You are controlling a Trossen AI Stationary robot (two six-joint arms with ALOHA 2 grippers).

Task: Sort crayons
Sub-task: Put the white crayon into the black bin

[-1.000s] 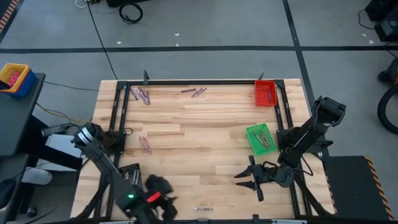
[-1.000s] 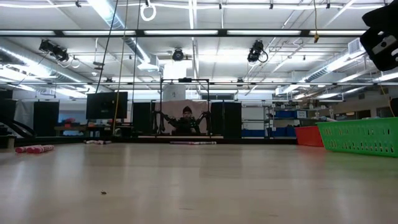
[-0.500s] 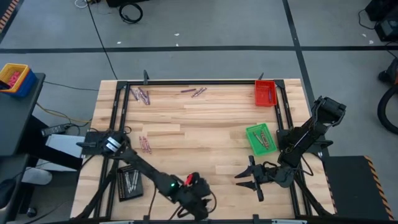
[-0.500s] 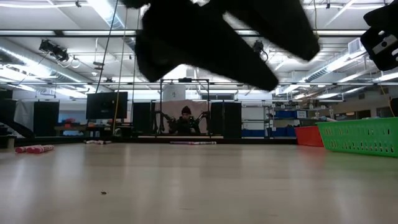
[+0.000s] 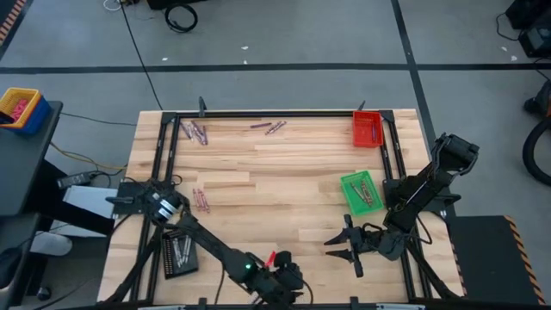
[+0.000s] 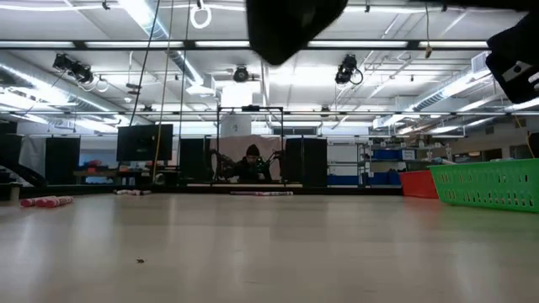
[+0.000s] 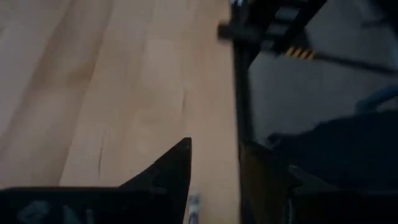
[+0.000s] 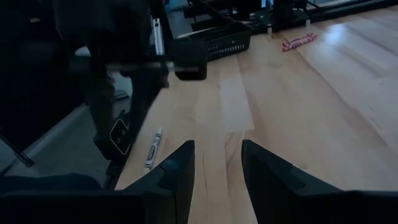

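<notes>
Left end effector (image 5: pixel 288 280), fingers parted and empty, should straddle the pale grey crayon (image 8: pixel 152 149) squarely before closing.

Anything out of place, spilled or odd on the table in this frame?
One pale crayon lies alone at the table's near edge, right below the left tool, far from the other loose crayons and trays. Nothing looks spilled or damaged.
</notes>
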